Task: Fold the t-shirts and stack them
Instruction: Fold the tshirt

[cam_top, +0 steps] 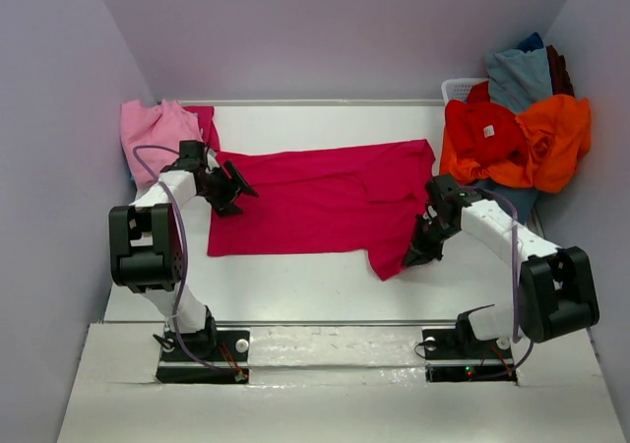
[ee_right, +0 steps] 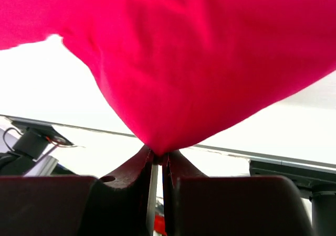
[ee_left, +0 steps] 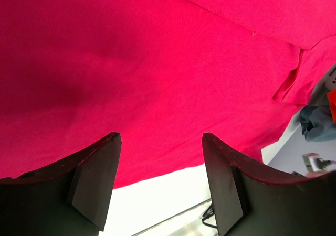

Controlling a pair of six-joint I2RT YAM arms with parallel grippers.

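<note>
A crimson-magenta t-shirt [cam_top: 315, 202] lies spread across the white table [cam_top: 295, 285], its right end bunched into a fold that points toward the near edge. My left gripper [cam_top: 241, 189] hovers open at the shirt's left side. In the left wrist view the cloth [ee_left: 157, 63] fills the frame beyond the left gripper [ee_left: 160, 136], with nothing between its fingers. My right gripper [cam_top: 413, 256] is at the shirt's near right tip. The right wrist view shows the right gripper [ee_right: 157, 154] shut on a pinched point of the crimson cloth [ee_right: 199, 63], which hangs taut from it.
A light pink t-shirt [cam_top: 157, 128] lies crumpled at the back left corner. At the back right, a white basket [cam_top: 458, 87] holds a heap of orange [cam_top: 556, 133], red [cam_top: 482, 133] and grey-blue [cam_top: 517, 74] shirts. Grey walls close in on three sides.
</note>
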